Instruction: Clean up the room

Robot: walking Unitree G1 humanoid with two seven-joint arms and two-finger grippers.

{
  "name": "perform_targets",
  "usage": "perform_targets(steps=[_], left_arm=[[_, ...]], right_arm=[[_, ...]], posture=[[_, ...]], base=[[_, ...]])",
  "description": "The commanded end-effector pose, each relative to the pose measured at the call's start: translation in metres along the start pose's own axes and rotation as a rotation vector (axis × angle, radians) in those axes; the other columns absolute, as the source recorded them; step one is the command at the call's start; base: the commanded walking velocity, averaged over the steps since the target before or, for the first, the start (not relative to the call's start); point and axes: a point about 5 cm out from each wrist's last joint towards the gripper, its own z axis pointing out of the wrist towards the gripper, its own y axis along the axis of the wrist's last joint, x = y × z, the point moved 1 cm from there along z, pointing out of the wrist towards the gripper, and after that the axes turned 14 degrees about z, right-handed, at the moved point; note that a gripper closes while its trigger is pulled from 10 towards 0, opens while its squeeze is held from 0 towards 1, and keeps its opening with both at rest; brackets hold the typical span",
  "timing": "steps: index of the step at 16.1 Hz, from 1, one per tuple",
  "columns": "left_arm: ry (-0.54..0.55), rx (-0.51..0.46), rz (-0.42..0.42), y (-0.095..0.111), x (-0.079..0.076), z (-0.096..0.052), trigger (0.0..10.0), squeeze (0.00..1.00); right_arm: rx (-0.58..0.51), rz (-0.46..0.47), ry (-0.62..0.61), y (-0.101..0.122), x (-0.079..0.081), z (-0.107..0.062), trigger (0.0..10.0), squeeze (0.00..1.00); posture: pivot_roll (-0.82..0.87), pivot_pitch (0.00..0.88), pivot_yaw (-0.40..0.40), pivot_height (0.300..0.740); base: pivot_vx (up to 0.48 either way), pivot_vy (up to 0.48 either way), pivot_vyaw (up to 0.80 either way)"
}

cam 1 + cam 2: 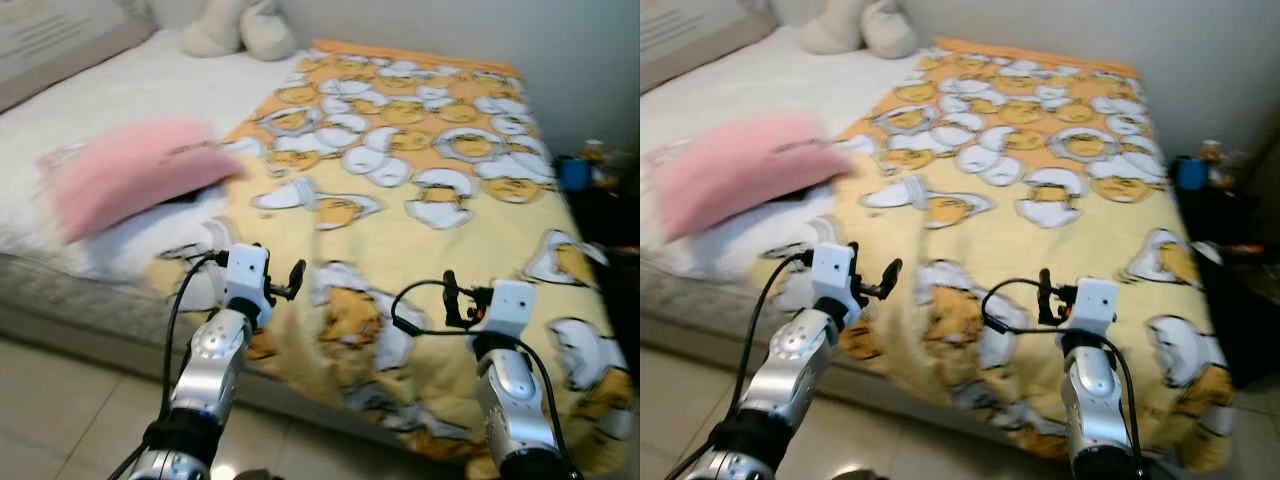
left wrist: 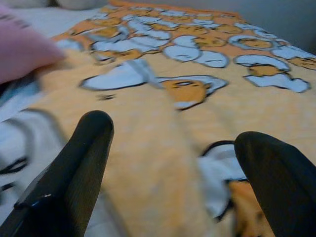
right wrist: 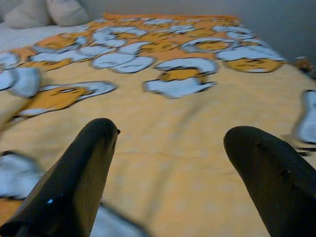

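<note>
Covering most of the bed (image 1: 90,300) is a yellow-and-orange fleece blanket printed with white-and-yellow cartoon egg figures (image 1: 420,200), and everything else is placed against it. The blanket hangs over the bed's near edge toward the pale tiled floor (image 1: 60,400). Beside the blanket, toward the robot's left, a fluffy pink rectangular pillow (image 1: 130,175) lies on the white sheet (image 1: 120,90), its right corner touching the blanket's edge. Beyond the blanket's far left corner, two cream plush cushions (image 1: 240,28) lean at the head of the bed against the wall. Off the blanket's right side stands a dark bedside stand (image 1: 610,210) with a small blue cup (image 1: 574,173) and some blurred small items on it.

The left gripper (image 2: 173,148) is raised over the near left part of the blanket, its two black fingers (image 2: 74,173) spread wide with nothing between them; the pink pillow sits off to one side beyond them. The right gripper (image 3: 168,153) hovers over the blanket's near right part, fingers likewise set wide apart and empty, only the patterned cloth visible between them.
</note>
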Motion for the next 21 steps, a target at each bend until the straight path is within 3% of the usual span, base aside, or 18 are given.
perform_targets(steps=[1,7,11,14,15,16,18,21], left_arm=[[0.016,0.002,-0.012,0.002,0.005,0.002,10.0,0.00],[-0.006,0.011,0.005,0.000,0.002,0.004,10.0,0.00],[-0.014,-0.012,0.035,0.001,0.001,0.002,10.0,0.00],[0.048,-0.049,-0.015,0.008,0.015,0.002,10.0,0.00],[0.072,-0.053,-0.045,0.006,0.022,-0.003,10.0,0.00],[0.025,-0.063,-0.024,0.003,0.028,-0.016,10.0,0.00],[-0.016,-0.046,-0.005,-0.002,0.027,-0.021,10.0,0.00],[-0.043,-0.082,0.000,0.010,0.015,-0.010,10.0,0.00]], right_arm=[[-0.001,-0.003,0.001,0.001,0.001,0.001,10.0,0.00],[-0.001,-0.008,0.000,-0.001,0.000,-0.004,10.0,0.00],[0.004,-0.008,-0.020,-0.004,-0.005,-0.010,10.0,0.00],[-0.046,0.009,-0.042,0.003,-0.006,-0.012,10.0,0.00],[-0.071,0.009,-0.054,0.008,-0.009,-0.014,10.0,0.00],[-0.091,0.026,-0.082,0.010,-0.016,-0.023,10.0,0.00],[-0.056,0.020,-0.074,-0.001,-0.015,-0.035,10.0,0.00],[-0.033,0.018,-0.059,-0.007,-0.008,-0.037,10.0,0.00]], posture=[[-0.08,0.000,0.015,0.730],[-0.09,0.000,0.024,0.730],[-0.10,0.000,0.032,0.730],[-0.11,0.000,0.045,0.730],[-0.12,0.000,0.048,0.730],[-0.11,0.000,0.045,0.730],[-0.10,0.000,0.042,0.730],[-0.10,0.000,0.045,0.730]], base=[[0.000,0.472,0.00],[0.000,0.473,0.00],[0.000,0.000,0.00],[0.000,0.000,0.00],[0.000,0.000,0.00],[0.000,0.000,0.00],[0.000,0.000,0.00],[0.130,0.092,0.00]])
